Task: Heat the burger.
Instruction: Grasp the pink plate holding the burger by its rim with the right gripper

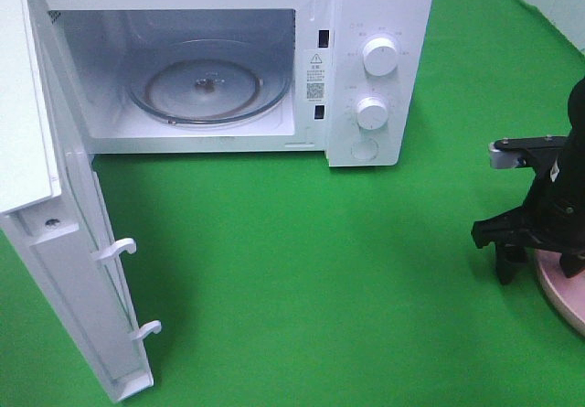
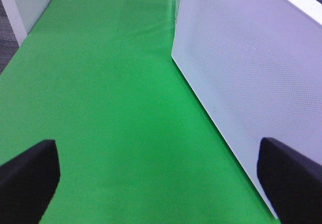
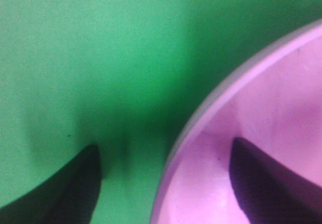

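Right jaws spread astride the pink plate's rim [image 3: 201, 116]; left jaws spread above green cloth [image 2: 110, 83].

You're looking at a white microwave [image 1: 384, 5], its door [image 2: 251, 58] white with a fine dotted pattern. The cloth [image 1: 320, 270] is plain green; the plate [image 3: 282, 98] is pink.

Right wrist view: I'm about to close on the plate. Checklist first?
1. Right gripper straddles plate rim, one finger inside, one outside: ok.
2. Jaws gripping the rim: not ok, open and not touching it.
3. Burger on plate: cannot tell, it shows in no view.
4. Door swung fully open: ok.
5. Turntable bare: ok.
6. Left gripper open, outside the door: ok.
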You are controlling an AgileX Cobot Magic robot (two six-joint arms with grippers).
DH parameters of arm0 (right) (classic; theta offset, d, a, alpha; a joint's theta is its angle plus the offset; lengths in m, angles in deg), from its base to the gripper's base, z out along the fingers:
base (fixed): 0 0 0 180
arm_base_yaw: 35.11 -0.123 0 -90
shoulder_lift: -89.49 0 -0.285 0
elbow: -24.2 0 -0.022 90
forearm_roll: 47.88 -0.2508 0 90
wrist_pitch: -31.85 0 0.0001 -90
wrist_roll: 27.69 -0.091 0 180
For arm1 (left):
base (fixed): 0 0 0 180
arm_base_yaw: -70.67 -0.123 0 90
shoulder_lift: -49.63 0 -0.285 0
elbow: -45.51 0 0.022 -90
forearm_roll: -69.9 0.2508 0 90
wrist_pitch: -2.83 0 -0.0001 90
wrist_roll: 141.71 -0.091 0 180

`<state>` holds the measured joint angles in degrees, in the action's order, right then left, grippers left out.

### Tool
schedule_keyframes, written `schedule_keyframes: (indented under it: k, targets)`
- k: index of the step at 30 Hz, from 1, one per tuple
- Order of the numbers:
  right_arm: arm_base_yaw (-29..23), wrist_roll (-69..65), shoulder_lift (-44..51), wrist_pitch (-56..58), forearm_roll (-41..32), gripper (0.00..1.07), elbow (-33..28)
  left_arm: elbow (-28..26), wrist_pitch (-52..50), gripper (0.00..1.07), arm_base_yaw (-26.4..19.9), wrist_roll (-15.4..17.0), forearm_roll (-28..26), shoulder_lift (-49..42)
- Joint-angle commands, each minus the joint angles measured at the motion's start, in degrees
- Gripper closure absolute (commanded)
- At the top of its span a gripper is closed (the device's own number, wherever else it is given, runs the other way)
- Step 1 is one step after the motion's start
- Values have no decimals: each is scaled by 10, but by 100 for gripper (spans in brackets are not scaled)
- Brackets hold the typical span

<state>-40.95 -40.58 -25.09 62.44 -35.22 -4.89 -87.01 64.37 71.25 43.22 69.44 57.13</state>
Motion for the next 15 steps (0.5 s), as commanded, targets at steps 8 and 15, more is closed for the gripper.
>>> schedule_keyframes:
  k: [8, 15]
  targets:
    - [4, -7, -21, 28, 22, 104, -7, 2, -4, 7, -2, -1, -1, -3]
    - [2, -6, -3, 46, 22, 107, -7, 2, -4, 7, -2, -1, -1, -3]
